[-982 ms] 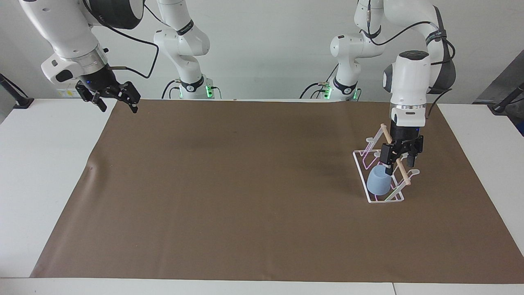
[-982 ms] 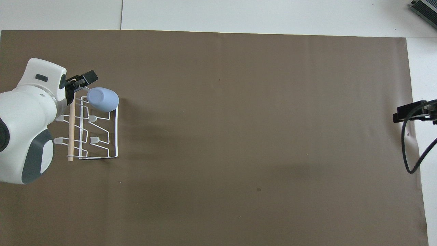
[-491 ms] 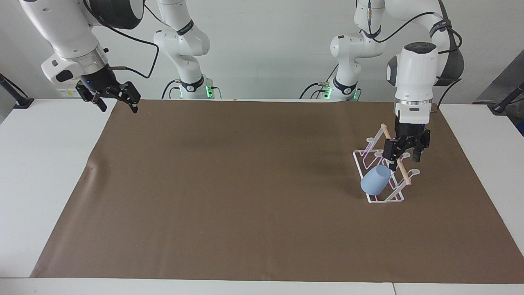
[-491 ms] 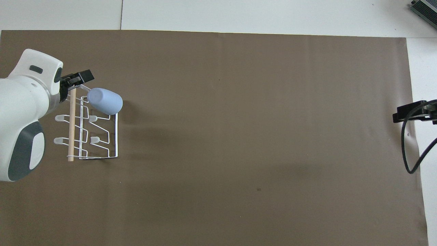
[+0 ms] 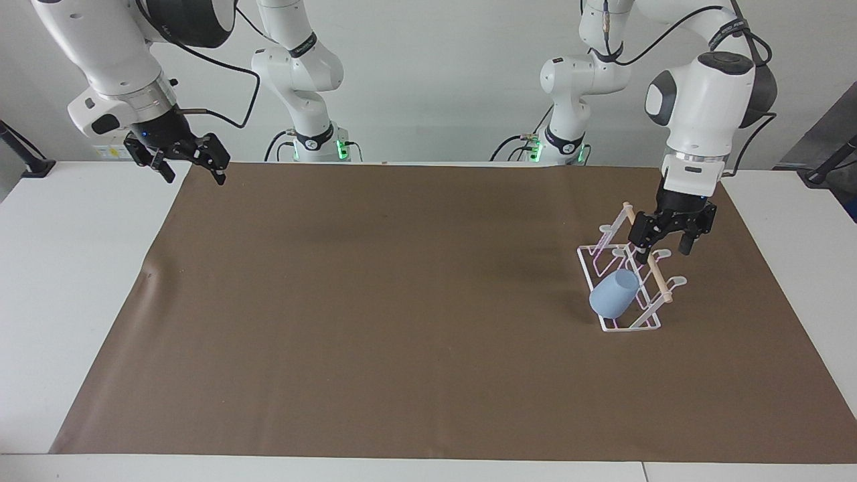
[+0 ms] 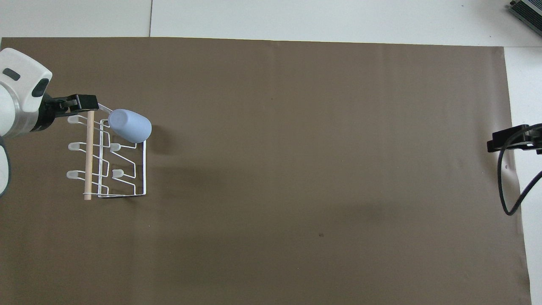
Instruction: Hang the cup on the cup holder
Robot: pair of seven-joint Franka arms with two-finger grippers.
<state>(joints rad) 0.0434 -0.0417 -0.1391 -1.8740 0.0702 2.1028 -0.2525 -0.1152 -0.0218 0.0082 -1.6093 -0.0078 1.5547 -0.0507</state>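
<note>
Facing view: the cup [image 5: 613,294] is being carried by a slanted prong of the cup holder [image 5: 626,327], with its closed base toward the dowel and its mouth pointing out and down; it is not being touched by any gripper.
Cup place: the cup is sitting on the prong at the holder's end farther from the robots, at about 7 o'clock from the left gripper in this view.
Holder place: the holder is standing on the brown mat [image 5: 375,321] toward the left arm's end of the table.
Left gripper: the left gripper [image 5: 665,246] is being held over the wooden dowel [image 5: 659,276] of the holder, with its fingers spread apart and nothing between them.
Right gripper: the right gripper [image 5: 194,167] is being kept waiting over the mat's edge at the right arm's end, at about 9 o'clock from the holder; its fingers are seen apart and empty.
Overhead view: the cup [image 6: 129,125] is being shown at 3 o'clock from the left gripper [image 6: 80,103], on the holder's side toward the table's middle.
Step in hand: the cup is judged to be already hung, so the left arm is probably being taken away from the holder.
Doing it well: the fingers are best being kept wide and lifted mostly upward until the dowel and the tab ends are cleared, because the wire rack seems light and could be dragged or tipped by a small knock.
Risk: the cup is only resting on the prong, so a shake of the holder could be letting it slide off.
</note>
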